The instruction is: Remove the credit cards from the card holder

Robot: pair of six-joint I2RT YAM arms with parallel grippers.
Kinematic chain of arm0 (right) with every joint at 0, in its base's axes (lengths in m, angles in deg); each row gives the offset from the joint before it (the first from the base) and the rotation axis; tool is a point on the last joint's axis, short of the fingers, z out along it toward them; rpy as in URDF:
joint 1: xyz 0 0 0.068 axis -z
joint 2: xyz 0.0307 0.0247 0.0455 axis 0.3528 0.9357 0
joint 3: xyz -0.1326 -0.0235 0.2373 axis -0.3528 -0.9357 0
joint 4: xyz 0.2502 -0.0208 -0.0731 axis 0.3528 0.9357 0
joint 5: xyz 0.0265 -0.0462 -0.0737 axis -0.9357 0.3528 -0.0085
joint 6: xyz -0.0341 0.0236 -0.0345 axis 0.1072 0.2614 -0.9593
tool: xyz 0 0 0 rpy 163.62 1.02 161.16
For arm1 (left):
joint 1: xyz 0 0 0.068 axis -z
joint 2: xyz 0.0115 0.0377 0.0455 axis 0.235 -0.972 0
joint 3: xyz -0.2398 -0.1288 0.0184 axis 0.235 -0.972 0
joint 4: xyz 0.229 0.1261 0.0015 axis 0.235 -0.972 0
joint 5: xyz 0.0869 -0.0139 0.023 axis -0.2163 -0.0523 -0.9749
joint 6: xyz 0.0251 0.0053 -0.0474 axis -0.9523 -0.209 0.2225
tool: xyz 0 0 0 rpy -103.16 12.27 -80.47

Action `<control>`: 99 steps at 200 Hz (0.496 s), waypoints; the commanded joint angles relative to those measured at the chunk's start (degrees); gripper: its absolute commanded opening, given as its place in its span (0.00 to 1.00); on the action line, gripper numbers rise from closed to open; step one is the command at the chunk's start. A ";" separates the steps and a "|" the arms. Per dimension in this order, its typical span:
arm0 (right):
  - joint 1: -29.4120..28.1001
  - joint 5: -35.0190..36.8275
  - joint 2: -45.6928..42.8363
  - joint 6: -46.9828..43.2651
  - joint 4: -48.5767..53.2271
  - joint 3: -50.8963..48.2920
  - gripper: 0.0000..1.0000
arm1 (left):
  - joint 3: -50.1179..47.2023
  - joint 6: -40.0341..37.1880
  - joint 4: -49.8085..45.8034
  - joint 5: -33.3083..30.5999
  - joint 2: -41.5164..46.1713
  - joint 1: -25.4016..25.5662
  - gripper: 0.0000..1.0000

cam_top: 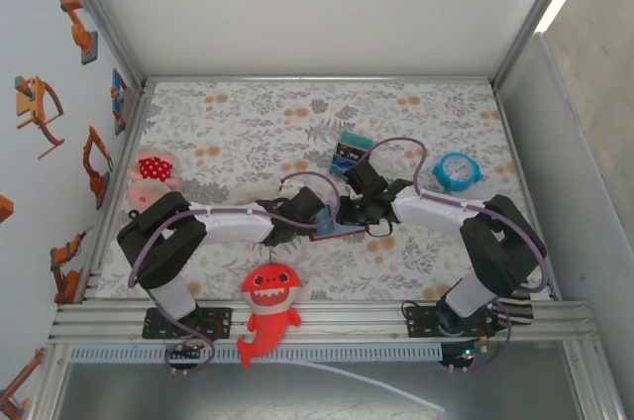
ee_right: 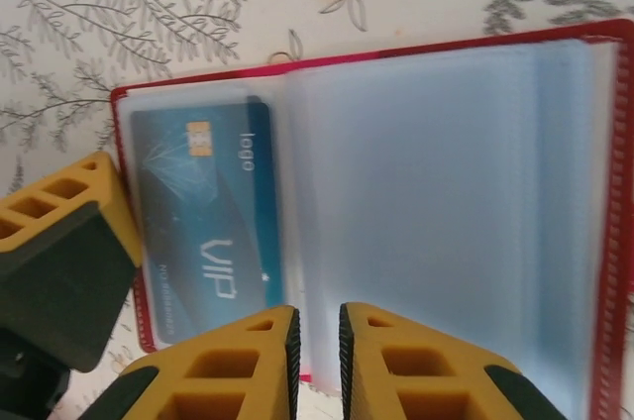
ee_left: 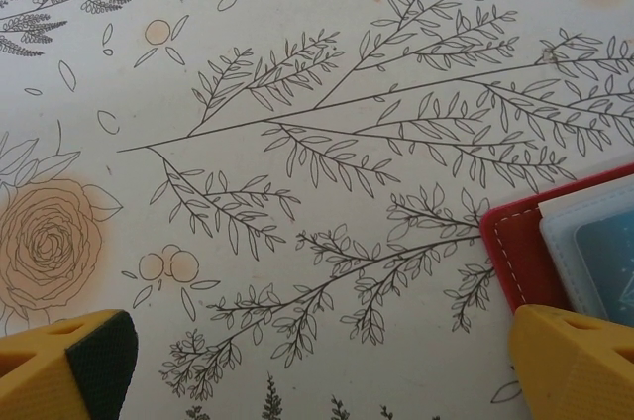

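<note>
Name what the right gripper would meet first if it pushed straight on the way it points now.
The right gripper would meet the empty clear sleeves of the card holder, beside the credit card; it may already touch them, depth being unclear.

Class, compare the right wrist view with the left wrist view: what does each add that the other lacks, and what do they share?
Right wrist: the dark red folding card holder lying fully open, its clear sleeves, "VIP" lettering on the blue credit card, and the right gripper, fingers nearly together. Left wrist: the left gripper, fingers wide apart, and an orange rose print. Shared: the holder's red corner, the card, the floral tablecloth.
</note>
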 commanded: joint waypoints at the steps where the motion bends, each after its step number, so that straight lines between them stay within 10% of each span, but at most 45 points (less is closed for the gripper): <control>1: -0.40 -3.84 1.88 2.43 -3.67 1.26 0.17 | 0.77 -1.26 -0.44 0.21 -1.48 -1.02 0.97; 99: -0.49 -7.32 5.81 4.24 -7.21 1.79 0.17 | 0.48 -2.10 -1.09 -0.28 -1.65 -1.78 0.97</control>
